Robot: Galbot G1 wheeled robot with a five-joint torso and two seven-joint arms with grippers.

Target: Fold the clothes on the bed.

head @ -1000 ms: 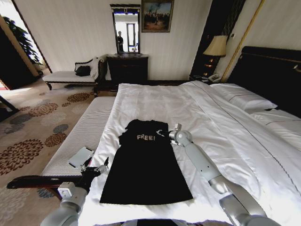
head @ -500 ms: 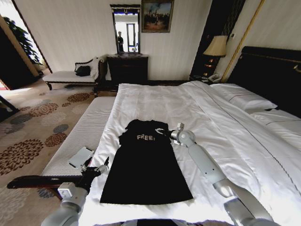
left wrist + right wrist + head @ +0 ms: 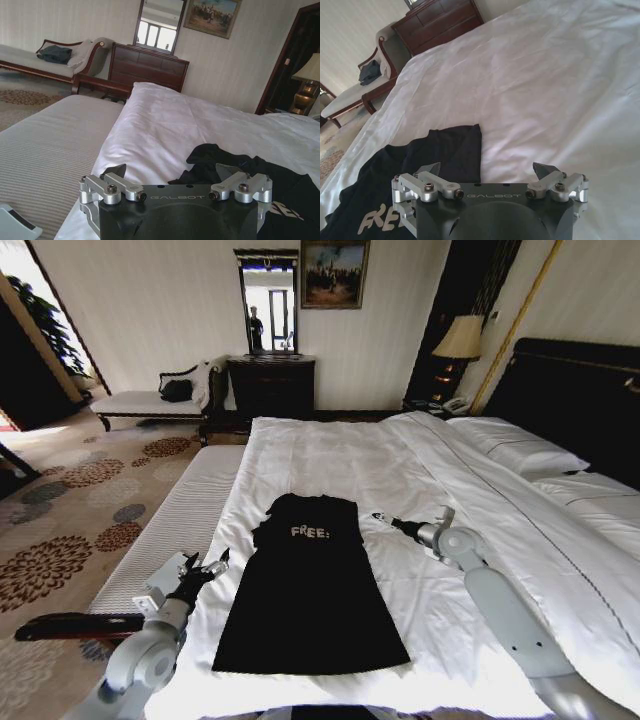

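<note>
The bed (image 3: 420, 470) carries the shirt (image 3: 310, 590), lying flat near its left edge with the "FREE!" end far. The right pincer (image 3: 380, 517) hovers spread and empty over bare sheet just right of the shirt's far end; a second ago it was over the shirt's right shoulder. The left pincer (image 3: 207, 568), also spread, hangs just left of the shirt, and is now nearer it than before.

hotel bedroom | bed (image 3: 330, 455) | dresser (image 3: 272, 386) | lamp (image 3: 459, 340) | chaise (image 3: 150, 400)
</note>
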